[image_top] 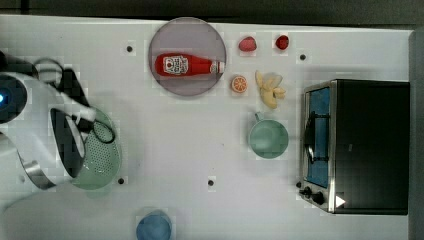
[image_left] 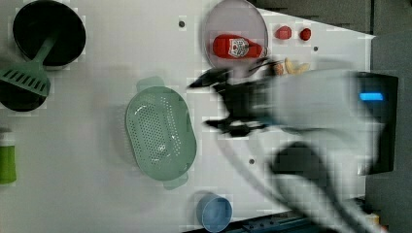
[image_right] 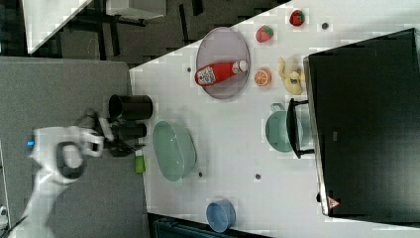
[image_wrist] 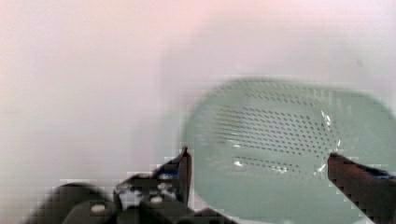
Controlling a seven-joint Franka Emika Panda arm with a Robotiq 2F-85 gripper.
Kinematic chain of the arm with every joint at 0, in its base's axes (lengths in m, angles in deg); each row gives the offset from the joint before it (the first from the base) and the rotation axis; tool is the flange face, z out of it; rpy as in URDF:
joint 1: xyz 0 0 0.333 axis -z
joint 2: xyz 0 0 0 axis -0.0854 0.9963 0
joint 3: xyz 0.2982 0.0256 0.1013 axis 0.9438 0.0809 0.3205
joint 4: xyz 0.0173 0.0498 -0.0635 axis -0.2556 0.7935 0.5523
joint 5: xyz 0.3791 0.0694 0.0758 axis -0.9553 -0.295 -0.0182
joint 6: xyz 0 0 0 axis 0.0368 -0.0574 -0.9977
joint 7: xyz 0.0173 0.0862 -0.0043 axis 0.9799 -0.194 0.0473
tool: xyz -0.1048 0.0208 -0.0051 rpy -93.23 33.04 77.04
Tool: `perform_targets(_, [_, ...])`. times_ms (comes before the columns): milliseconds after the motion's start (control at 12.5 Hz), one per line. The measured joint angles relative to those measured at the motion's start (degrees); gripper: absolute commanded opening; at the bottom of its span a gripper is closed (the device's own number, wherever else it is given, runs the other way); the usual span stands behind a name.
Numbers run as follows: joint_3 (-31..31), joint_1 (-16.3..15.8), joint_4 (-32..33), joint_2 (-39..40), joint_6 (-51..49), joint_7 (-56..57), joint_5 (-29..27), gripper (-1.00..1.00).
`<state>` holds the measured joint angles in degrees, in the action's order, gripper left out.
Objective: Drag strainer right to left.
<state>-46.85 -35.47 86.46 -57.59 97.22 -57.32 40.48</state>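
The pale mint-green oval strainer [image_top: 104,165] sits on the white table at the top view's left, and my arm covers part of it. In the left view the whole strainer [image_left: 160,133] lies open side up, and my gripper [image_left: 199,104] hovers just off its right rim, blurred. In the right view the gripper [image_right: 124,141] stands left of the strainer [image_right: 173,148]. The wrist view shows the gripper [image_wrist: 266,172] open, its two dark fingers [image_wrist: 184,168] spread wide with the holed strainer [image_wrist: 280,126] beyond them. Nothing is held.
A ketchup bottle [image_top: 187,65] lies on a grey plate [image_top: 187,32]. Strawberries [image_top: 247,44], an orange half [image_top: 239,84], a banana [image_top: 270,90] and a mint mug [image_top: 269,138] sit near a toaster oven [image_top: 357,145]. A blue cup [image_top: 154,226] stands at the edge, and black pots [image_left: 48,31] and a green spatula [image_left: 26,80] in the left view.
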Motion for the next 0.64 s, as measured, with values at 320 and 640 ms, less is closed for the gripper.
perform_targets(320, [-14.6,0.8,-2.5,-16.5,-13.7,17.9,11.0,1.0])
perform_targets(640, [-27.2,6.2,-4.5,-23.1,-20.9,33.9,18.3,1.0])
